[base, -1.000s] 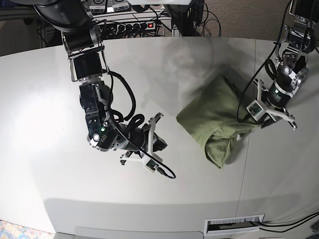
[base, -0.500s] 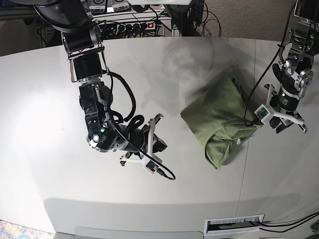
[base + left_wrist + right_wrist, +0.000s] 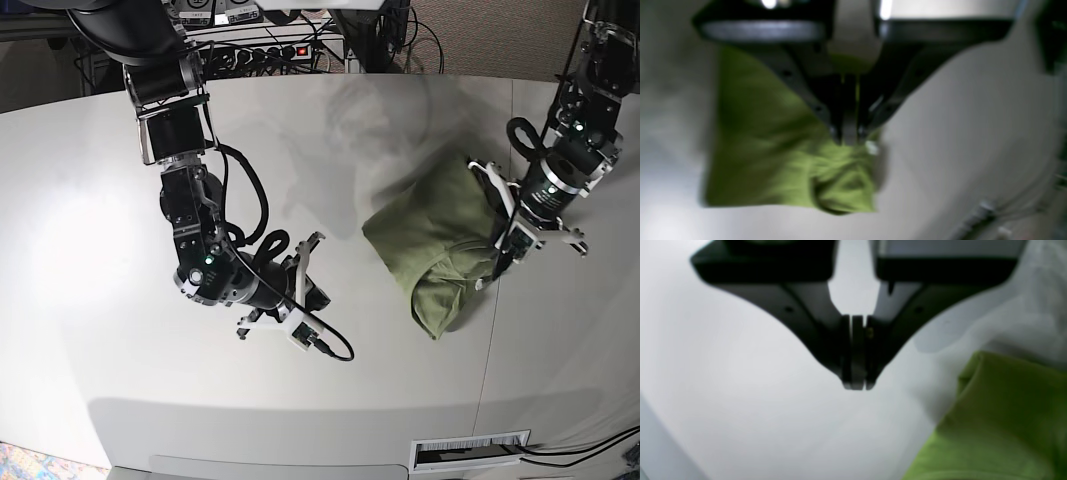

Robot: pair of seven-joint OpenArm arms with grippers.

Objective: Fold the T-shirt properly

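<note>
On smooth white table [image 3: 120, 150], soft crumpled green T-shirt [image 3: 430, 240]; both grippers closed, nothing visibly held.

White table [image 3: 90, 180], power strip w/ red switch [image 3: 268, 50], cables behind, patterned floor bottom-left [image 3: 30, 465]

T-shirt [image 3: 1000, 426] cut off by frame edge, blurred — left wrist view wholly soft

The T-shirt [image 3: 435, 250] lies on the table [image 3: 90, 200], between both arms, nearer the left.
</note>
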